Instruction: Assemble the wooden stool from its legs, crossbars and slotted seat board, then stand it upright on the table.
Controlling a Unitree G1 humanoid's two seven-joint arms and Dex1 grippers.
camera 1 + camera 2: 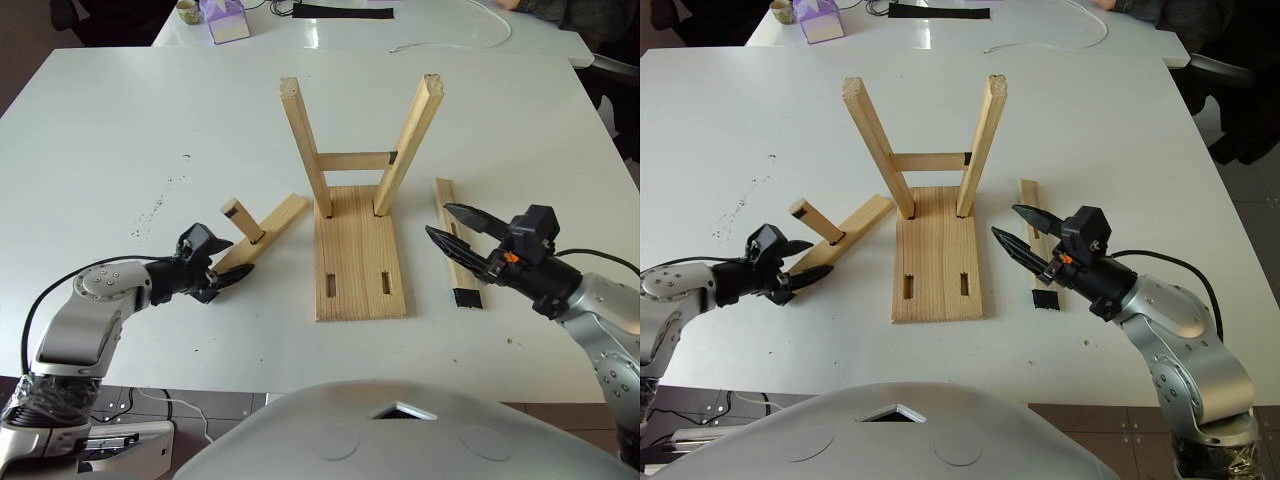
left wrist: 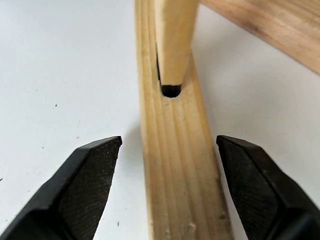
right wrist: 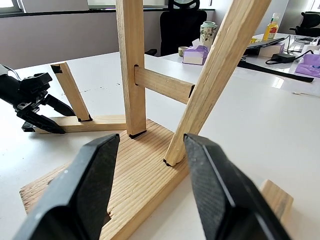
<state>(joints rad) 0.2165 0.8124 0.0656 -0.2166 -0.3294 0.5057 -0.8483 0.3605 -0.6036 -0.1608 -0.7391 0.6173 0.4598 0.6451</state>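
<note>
Two upright legs (image 1: 306, 150) and their crossbar (image 1: 352, 160) wall off the 12 o'clock end of the seat board (image 1: 360, 250); its 6 o'clock half lies open. A loose leg assembly (image 1: 280, 218) blocks 9 o'clock, a loose strip (image 1: 444, 192) 3 o'clock; bare table (image 1: 120, 140) spreads beyond both.

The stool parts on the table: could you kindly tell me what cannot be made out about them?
Loose leg: head views, middle hidden behind the right gripper.
Leg with crossbar stub: head views, near end partly hidden by the left gripper; left wrist view, both ends cut off by the frame.
Two standing legs: right wrist view, tops cut off by the frame.
Seat board slots: head views, too small to judge depth.
</note>
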